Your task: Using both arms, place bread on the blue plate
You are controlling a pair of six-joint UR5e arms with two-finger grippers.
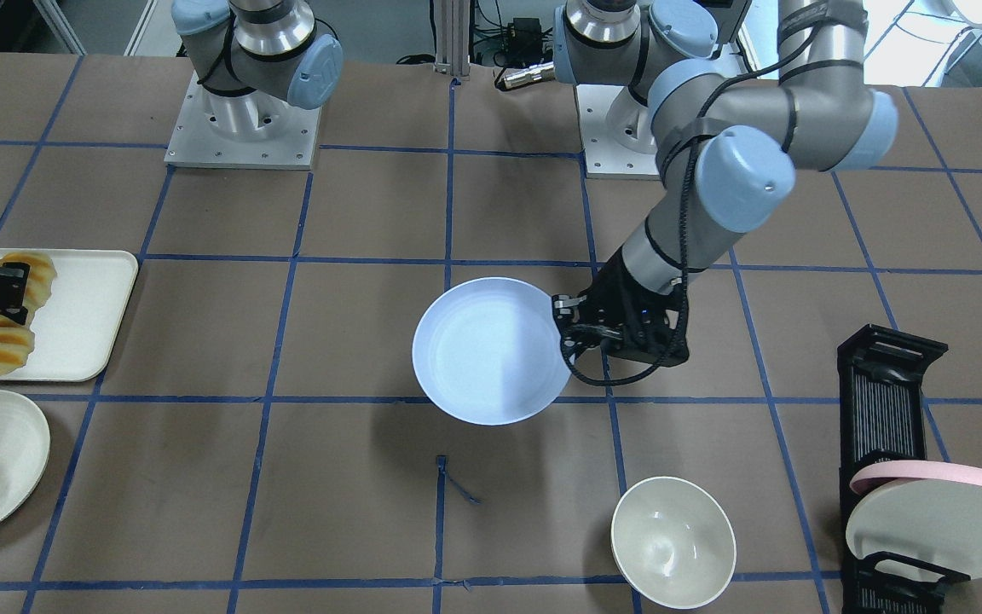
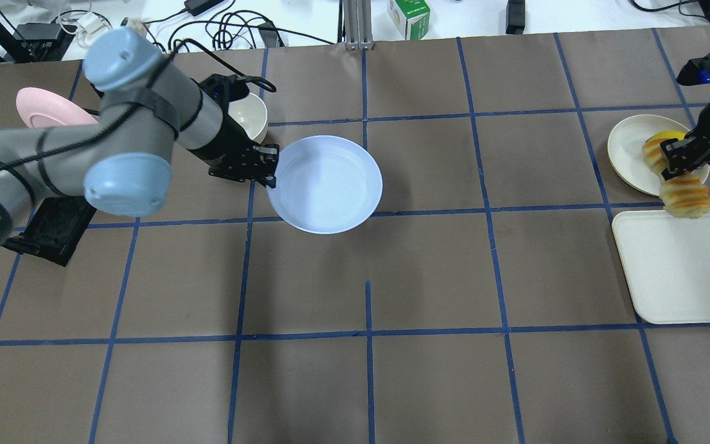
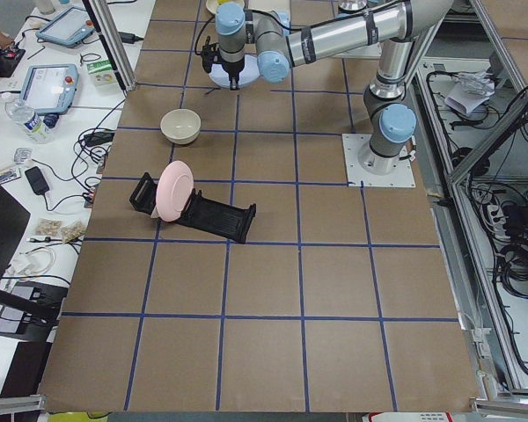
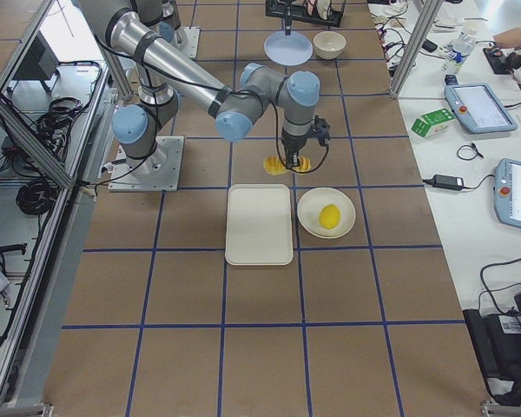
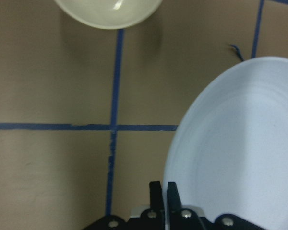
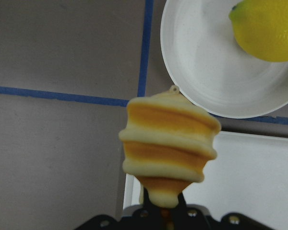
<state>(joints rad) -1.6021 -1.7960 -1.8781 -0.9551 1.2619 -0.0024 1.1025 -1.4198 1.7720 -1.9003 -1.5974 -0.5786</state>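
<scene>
Brown paper taped into a blue grid covers your table [image 2: 429, 277]. Your right gripper [image 2: 670, 161] is clenched across the middle of the bread [image 2: 688, 194], holding it in the air by the cream tray [image 2: 681, 271]. The loaf lies roughly level, its long axis running from the robot's side toward yours. Your left gripper [image 2: 270, 166] pinches the rim of the blue plate [image 2: 327, 185], raised near mid-table.

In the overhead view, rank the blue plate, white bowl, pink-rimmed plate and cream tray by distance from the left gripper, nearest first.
From the left gripper:
1. blue plate: pinched at its rim, at table centre.
2. white bowl: just beyond the gripper, toward the far edge.
3. pink-rimmed plate: far left of the table.
4. cream tray: at the right edge, across the table.
</scene>
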